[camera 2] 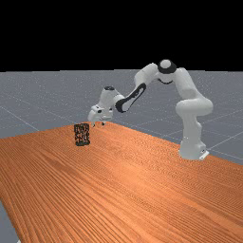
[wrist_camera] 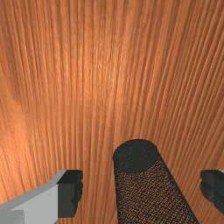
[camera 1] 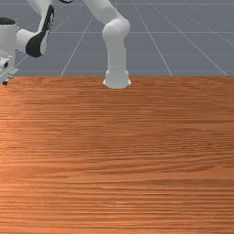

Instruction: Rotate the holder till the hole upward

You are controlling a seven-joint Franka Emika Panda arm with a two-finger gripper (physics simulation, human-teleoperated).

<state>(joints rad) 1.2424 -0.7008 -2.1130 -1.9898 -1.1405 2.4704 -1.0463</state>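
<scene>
The gripper (camera 2: 98, 125) hangs at the far view's right of the holder (camera 2: 81, 135), above the level of its top. At the front view's left edge the gripper (camera 1: 6, 81) is partly cut off. The holder is a black mesh cylinder standing on end, with a darker band at its foot. In the wrist view the holder (wrist_camera: 151, 197) runs between and beyond the widely parted fingers of the open gripper (wrist_camera: 142, 191), a solid dark disc at its narrower end. I cannot tell which way its hole faces.
The wooden table (camera 2: 118, 190) extends under the arm, its back edge running close behind the holder in the far view. The arm's base (camera 2: 192, 147) stands at the far view's right.
</scene>
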